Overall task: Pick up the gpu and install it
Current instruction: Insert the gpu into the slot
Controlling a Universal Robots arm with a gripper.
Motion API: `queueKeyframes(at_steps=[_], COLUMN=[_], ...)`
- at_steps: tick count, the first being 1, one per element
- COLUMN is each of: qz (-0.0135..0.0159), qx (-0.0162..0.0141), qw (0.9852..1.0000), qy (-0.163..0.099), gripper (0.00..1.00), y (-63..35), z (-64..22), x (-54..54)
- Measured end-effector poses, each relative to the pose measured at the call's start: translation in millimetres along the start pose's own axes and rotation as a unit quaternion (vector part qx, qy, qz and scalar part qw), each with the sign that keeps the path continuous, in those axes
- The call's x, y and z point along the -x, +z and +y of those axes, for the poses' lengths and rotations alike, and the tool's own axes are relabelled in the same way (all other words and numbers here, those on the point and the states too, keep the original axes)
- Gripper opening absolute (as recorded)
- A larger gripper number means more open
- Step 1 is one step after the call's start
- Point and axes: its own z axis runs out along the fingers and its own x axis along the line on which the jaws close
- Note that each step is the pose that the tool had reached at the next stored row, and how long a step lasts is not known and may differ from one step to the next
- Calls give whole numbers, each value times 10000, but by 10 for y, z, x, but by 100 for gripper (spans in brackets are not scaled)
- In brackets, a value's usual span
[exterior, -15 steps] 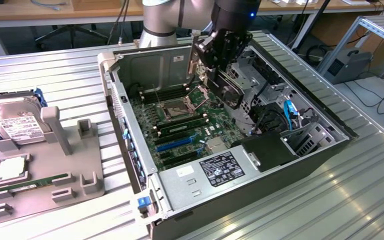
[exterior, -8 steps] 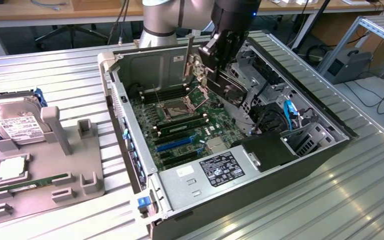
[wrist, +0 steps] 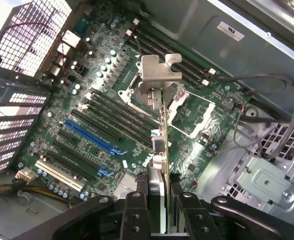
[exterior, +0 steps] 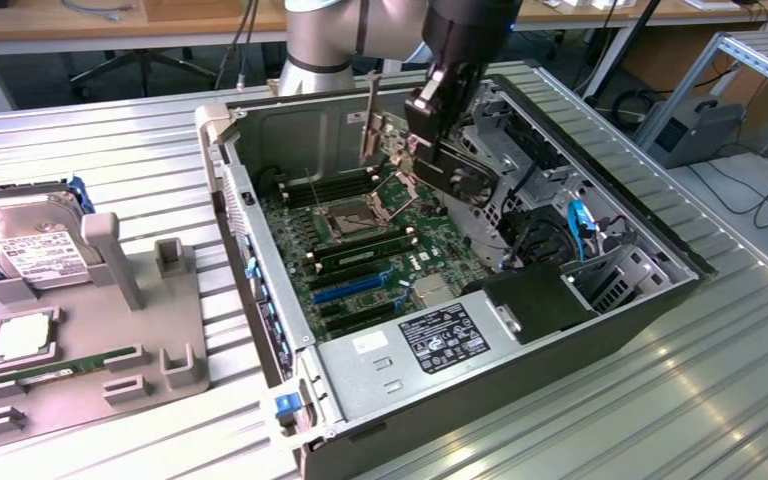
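The pick-up looks done and the install not: the gpu (exterior: 387,135) hangs on edge inside the open case (exterior: 651,300), gripped between the jaws, which are closed partway onto the card's thin body, one dark finger flat against each face. In the wrist view the gpu (wrist: 160,135) shows as a narrow strip running away from the jaws, with its bent, pale metal bracket at the far end, over the middle of the motherboard (wrist: 112,115) near the square processor socket. It is clear of the board and sits in no slot; the long blue slot (wrist: 89,137) and the black ones beside it are bare. The board is green and crowded with small round capacitors; the case walls are dull grey sheet metal, partly perforated. Outside, on the ribbed metal table (exterior: 117,140), a grey plastic holder (exterior: 157,340) carries the silver hard drive (exterior: 24,245) and a slim green memory stick (exterior: 64,368).
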Motion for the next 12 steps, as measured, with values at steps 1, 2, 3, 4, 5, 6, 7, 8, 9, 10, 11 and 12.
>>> queueKeyframes(at_steps=[1, 2, 3, 4, 5, 6, 7, 8, 9, 10, 11, 12], qz=[0, 1, 1, 1, 1, 1, 1, 1, 1, 2, 2, 2], qx=[1, 3, 4, 6, 7, 8, 9, 10, 12, 13, 14, 15], qw=[10000, 9999, 9998, 9997, 9995, 9994, 9992, 9989, 9987, 9983, 9980, 9977], qy=[-55, -146, -198, -254, -303, -358, -407, -469, -517, -576, -629, -683], gripper=[27, 27, 27, 27, 27, 27, 27, 27, 27, 27, 27, 27], y=[0, 0, 0, 0, 0, 0, 0, 0, 0, 0, 0, 0], z=[0, 0, 0, 0, 0, 0, 0, 0, 0, 0, 0, 0], x=[0, 0, 0, 0, 0, 0, 0, 0, 0, 0, 0, 0])
